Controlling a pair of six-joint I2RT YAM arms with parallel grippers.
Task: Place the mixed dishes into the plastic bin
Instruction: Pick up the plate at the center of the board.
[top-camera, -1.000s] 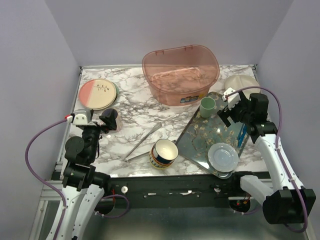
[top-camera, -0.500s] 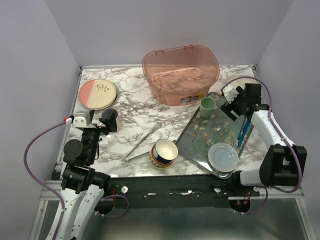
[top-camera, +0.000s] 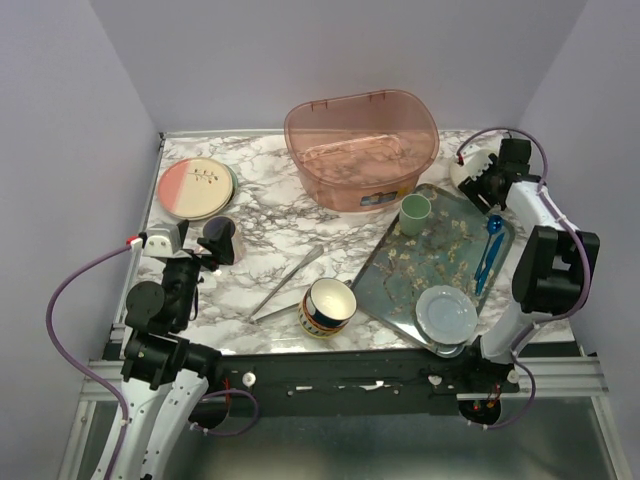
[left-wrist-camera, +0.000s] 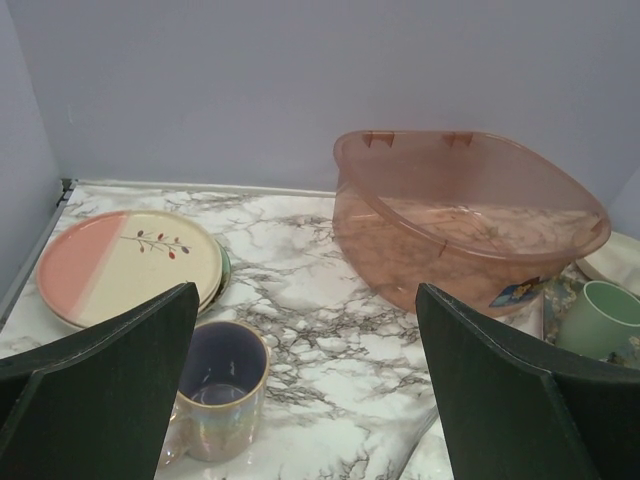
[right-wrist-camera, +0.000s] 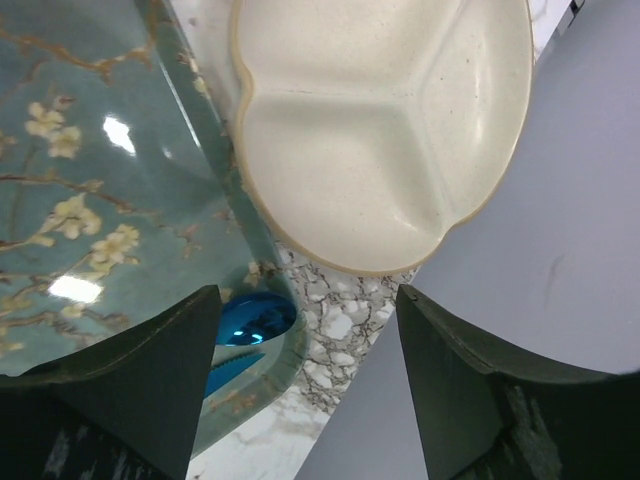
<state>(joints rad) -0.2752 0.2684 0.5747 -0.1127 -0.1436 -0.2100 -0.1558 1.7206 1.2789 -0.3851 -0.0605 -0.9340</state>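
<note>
Right arm's fingers (right-wrist-camera: 130, 390) stand apart, gripping nothing, over a cream divided dish (right-wrist-camera: 380, 120) at the far right of the marble counter (top-camera: 270, 200), just beside the floral tray (right-wrist-camera: 80, 150). Left arm's fingers (left-wrist-camera: 100, 400) gape wide well above and short of a lilac mug (left-wrist-camera: 218, 400) near the pink-and-cream plate (left-wrist-camera: 125, 265). The pink plastic bin (top-camera: 360, 185) sits at back centre; a navy-and-yellow bowl (top-camera: 328, 305) rests near the front edge beside metal tongs (top-camera: 285, 283).
</note>
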